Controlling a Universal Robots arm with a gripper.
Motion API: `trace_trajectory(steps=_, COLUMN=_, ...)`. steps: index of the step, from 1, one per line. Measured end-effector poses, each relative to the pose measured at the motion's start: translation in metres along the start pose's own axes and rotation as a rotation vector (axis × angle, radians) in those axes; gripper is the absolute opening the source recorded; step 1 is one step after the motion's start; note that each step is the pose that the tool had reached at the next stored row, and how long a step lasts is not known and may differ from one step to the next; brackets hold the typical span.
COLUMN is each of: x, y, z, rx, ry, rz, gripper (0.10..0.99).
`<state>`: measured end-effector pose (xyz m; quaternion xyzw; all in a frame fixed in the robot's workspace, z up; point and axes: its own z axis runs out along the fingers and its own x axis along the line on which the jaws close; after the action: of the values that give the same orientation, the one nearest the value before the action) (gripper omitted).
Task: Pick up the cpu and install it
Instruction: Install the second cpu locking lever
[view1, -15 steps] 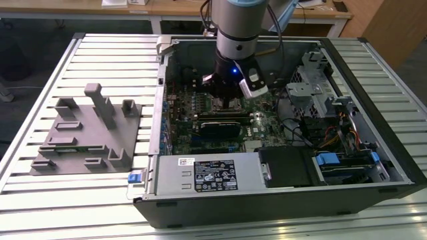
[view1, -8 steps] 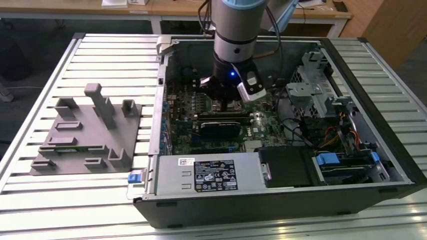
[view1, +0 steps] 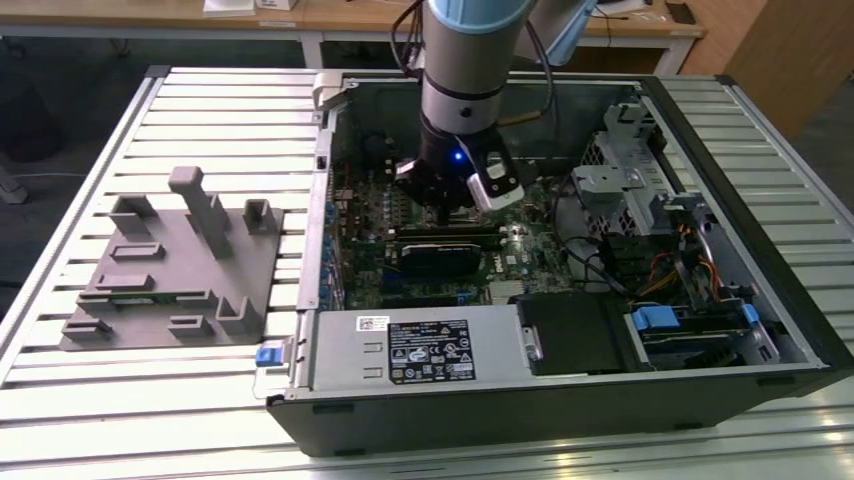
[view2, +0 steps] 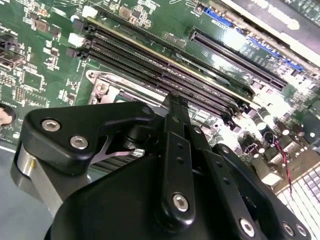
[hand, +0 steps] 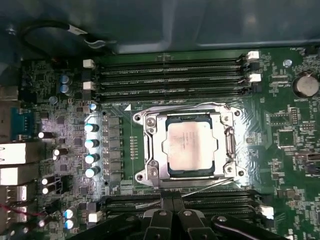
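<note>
Black metal gripper (hand: 172, 220) at lower centre of the first wrist view, fingers pressed together, holding nothing | pale silvery square cpu (hand: 190, 145) seated in the metal-framed socket (hand: 150, 150) mid-frame, just beyond the fingertips | open black computer case (view1: 747, 380) lies on a slatted metal table (view1: 160, 400), grey plastic fixture (view1: 167, 265) at the exterior view's left

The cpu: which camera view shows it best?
The first wrist view: the cpu faces the camera, lying in its metal-framed socket. In the second wrist view the tool covers that spot; in the exterior view the arm stands before it.
</note>
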<state>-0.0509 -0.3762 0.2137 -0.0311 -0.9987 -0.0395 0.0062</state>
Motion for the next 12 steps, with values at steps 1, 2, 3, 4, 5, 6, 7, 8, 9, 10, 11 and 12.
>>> trace_trajectory(steps=1, x=0.0, y=-0.0001, z=0.0018, rx=0.0, ry=0.0001, rz=0.0, gripper=0.106)
trace_trajectory(steps=2, x=-0.0001, y=-0.0002, z=0.0031, rx=0.0, ry=0.0002, rz=0.0, gripper=0.106)
trace_trajectory(steps=3, x=0.0, y=-0.0004, z=0.0036, rx=-0.001, ry=0.0005, rz=0.0, gripper=0.106)
trace_trajectory(steps=4, x=0.0, y=-0.0008, z=0.004, rx=-0.003, ry=0.0007, rz=0.0, gripper=0.106)
trace_trajectory(steps=5, x=0.0001, y=-0.001, z=0.0044, rx=-0.005, ry=0.0007, rz=0.0, gripper=0.106)
trace_trajectory(steps=6, x=0.0003, y=-0.0012, z=0.0049, rx=-0.005, ry=0.0005, rz=0.0, gripper=0.106)
trace_trajectory(steps=7, x=0.0005, y=-0.0018, z=0.0052, rx=-0.005, ry=0.0006, rz=0.0, gripper=0.106)
trace_trajectory(steps=8, x=0.0007, y=-0.0021, z=0.0056, rx=-0.005, ry=0.0006, rz=0.0, gripper=0.106)
trace_trajectory(steps=9, x=0.0014, y=-0.0025, z=0.0057, rx=-0.006, ry=0.0007, rz=0.0, gripper=0.106)
trace_trajectory(steps=10, x=0.0027, y=-0.0028, z=0.0057, rx=-0.007, ry=0.0009, rz=0.0, gripper=0.106)
trace_trajectory(steps=11, x=0.0042, y=-0.0031, z=0.0058, rx=-0.01, ry=0.001, rz=0.0, gripper=0.106)
trace_trajectory(steps=12, x=0.0057, y=-0.0034, z=0.0058, rx=-0.013, ry=0.0011, rz=0.0, gripper=0.106)
